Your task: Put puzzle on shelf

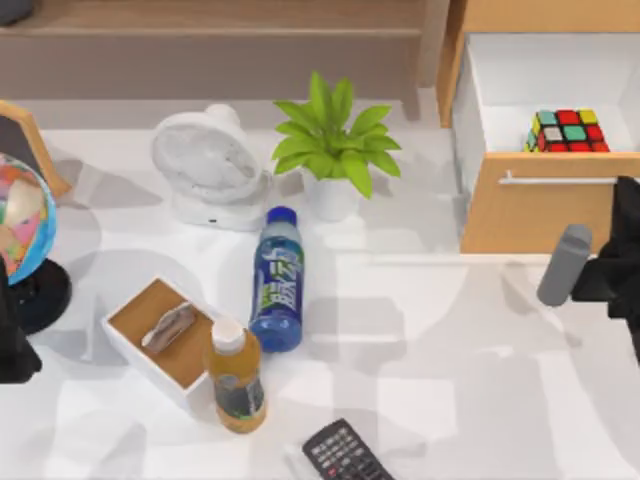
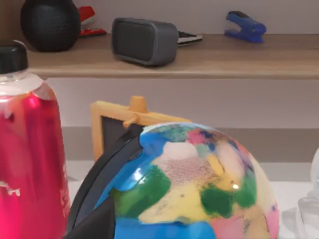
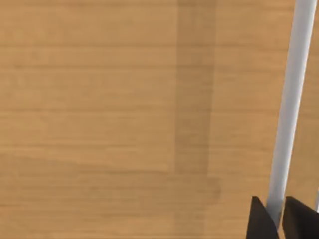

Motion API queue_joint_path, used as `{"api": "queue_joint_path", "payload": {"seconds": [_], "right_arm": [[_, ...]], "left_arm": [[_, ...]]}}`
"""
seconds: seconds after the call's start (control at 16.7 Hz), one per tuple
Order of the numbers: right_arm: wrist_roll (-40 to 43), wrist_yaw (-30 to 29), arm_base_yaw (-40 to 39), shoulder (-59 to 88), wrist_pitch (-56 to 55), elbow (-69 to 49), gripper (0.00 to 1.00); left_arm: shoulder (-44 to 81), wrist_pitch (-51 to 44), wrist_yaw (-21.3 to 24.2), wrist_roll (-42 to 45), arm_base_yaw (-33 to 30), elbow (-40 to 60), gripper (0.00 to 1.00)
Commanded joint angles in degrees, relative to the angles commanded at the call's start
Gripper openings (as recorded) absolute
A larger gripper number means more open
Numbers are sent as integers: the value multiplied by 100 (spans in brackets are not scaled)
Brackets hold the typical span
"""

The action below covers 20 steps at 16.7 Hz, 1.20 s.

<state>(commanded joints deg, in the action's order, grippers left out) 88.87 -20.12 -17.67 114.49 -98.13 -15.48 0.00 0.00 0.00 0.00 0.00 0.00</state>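
My right gripper (image 3: 271, 219) nips the drawer's handle (image 3: 289, 109); a slip could jolt the puzzle (image 1: 568, 131) in the drawer's front part.

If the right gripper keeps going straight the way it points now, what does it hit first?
Most likely the drawer front of the open drawer: the right gripper faces that wooden panel closely, its fingertips either side of the metal bar handle. Depth is hard to judge.

left arm (image 1: 15, 345): black, blocky | right arm (image 1: 615, 265): black, grey cylindrical part
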Motion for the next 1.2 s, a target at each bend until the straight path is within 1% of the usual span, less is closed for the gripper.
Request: {"api": "queue_joint_path", "payload": {"seconds": [0.48, 0.54, 1.02, 1.2], "right_arm": [[0, 0, 0, 0, 0, 0, 98], [0, 0, 0, 0, 0, 0, 100], [0, 0, 6, 1, 1, -10, 100], [-7, -69, -62, -16, -145, 154, 100]], "left_arm": [[0, 0, 0, 0, 0, 0, 100], [0, 0, 0, 0, 0, 0, 100], [0, 0, 0, 0, 0, 0, 100], [0, 0, 0, 0, 0, 0, 100]]}}
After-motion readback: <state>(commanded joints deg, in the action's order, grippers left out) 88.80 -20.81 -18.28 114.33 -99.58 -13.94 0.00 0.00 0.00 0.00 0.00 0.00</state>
